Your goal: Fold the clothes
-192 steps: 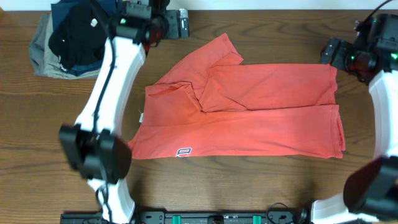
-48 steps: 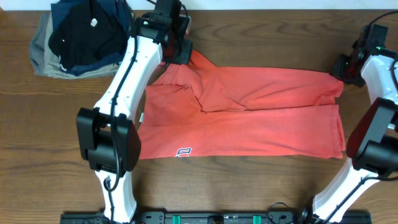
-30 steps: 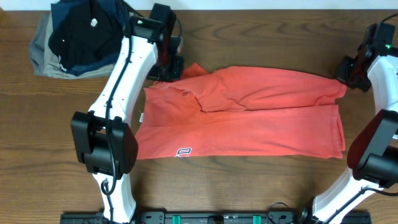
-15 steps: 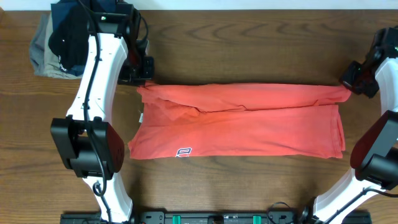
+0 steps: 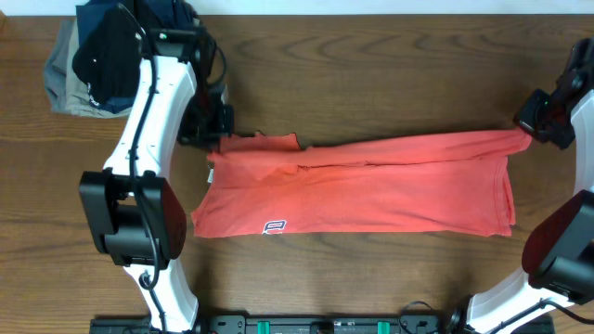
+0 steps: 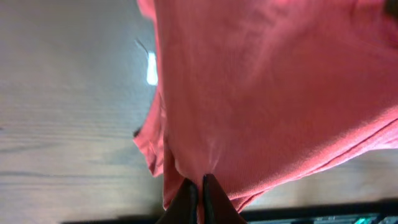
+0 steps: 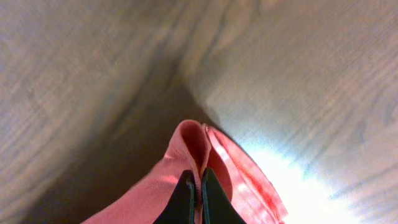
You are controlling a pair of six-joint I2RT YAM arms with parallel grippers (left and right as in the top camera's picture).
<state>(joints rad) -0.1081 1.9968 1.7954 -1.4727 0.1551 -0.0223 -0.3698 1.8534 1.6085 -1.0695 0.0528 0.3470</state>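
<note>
Though folds hide each pinch — left end effector (image 6: 198, 186), right end effector (image 7: 198, 183) — both clamped on T-shirt (image 5: 371, 190).

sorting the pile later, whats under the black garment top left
A navy garment peeks out beneath the black garment, and a khaki one under that. Only their edges show; the rest is covered.

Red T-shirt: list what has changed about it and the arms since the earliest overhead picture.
Both grippers took hold of the T-shirt: the left gripper is shut on its far left corner, the right gripper on its far right corner. They drew the far edge toward the robot's side, leaving a narrower band. The near hem, the white logo and the stack of folded garments stayed put.
</note>
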